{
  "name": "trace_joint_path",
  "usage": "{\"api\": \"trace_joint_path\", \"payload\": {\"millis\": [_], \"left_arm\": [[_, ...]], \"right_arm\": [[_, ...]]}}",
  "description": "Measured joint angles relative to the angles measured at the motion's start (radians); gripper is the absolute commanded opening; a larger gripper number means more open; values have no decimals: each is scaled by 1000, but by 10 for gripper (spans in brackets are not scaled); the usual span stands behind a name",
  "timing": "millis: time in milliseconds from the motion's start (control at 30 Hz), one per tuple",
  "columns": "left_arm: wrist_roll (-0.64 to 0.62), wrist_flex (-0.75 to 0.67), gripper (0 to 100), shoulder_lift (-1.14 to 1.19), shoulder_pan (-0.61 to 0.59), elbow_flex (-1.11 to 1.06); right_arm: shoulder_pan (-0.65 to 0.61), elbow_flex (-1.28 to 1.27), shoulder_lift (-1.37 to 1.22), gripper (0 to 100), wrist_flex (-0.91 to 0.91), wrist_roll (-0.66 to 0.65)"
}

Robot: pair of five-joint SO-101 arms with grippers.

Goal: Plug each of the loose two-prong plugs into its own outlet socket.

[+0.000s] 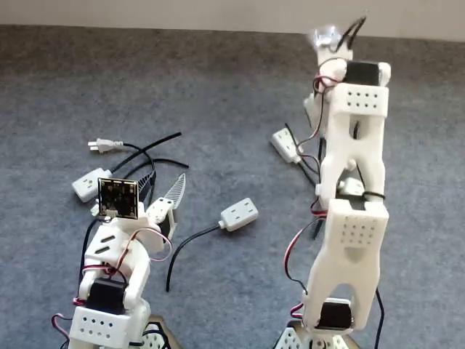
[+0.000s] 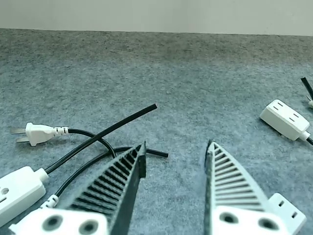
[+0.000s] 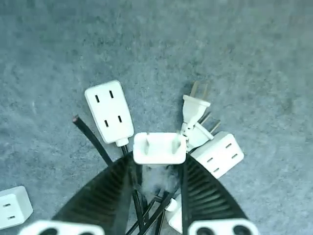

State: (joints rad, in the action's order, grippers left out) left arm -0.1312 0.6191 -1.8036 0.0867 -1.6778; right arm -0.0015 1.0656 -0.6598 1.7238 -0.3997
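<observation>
**Plug in the claw, socket just beyond**

The held plug [image 3: 159, 147] sits crosswise at the tips of the right gripper [image 3: 159, 159], whose jaws are clamped on its white body from both sides. Just past it on the grey carpet [image 3: 254, 44] lies a four-slot outlet [image 3: 108, 112], face up. On the other side a second plug [image 3: 195, 105] rests with its prongs free, close against an angled outlet [image 3: 217, 154]. Black cords [image 3: 90, 137] run beneath the gripper.

The step in hand looks like carrying the plug to a socket, and the face-up outlet seems the easier target. To do it well, turn the wrist until the two prongs line up with one pair of slots. Then come down square and press straight, because the outlet lies loose and may slide or tip under a skewed push. From the wrist view I cannot be sure which way the prongs point, so that wants checking first. Take care that the cords do not drag the neighbouring pieces.

Well apart, the left gripper [image 2: 176, 147] hangs with its jaws spread and nothing between them, near a loose plug [image 2: 41, 133] on the carpet.
</observation>
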Motion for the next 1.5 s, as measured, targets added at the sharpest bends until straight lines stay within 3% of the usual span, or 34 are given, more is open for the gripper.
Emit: {"api": "trace_joint_path", "payload": {"millis": [167, 400, 667, 833, 967, 1233, 1500], "left_arm": [[0, 0, 207, 0, 0, 0], [0, 0, 207, 0, 0, 0], [0, 0, 207, 0, 0, 0], [0, 0, 207, 0, 0, 0], [0, 0, 207, 0, 0, 0], [0, 0, 207, 0, 0, 0], [0, 0, 207, 0, 0, 0]], "right_arm": [[-6, -78, 127, 80, 2, 0], [-54, -373, 460, 80, 2, -3], [-72, -689, 962, 84, 2, -161], [-77, -953, 1158, 159, 2, -238], [-75, -1131, 1171, 176, -72, -253], [-152, -1381, 1155, 177, -551, -253], [-204, -1359, 784, 177, -855, -253]]}}
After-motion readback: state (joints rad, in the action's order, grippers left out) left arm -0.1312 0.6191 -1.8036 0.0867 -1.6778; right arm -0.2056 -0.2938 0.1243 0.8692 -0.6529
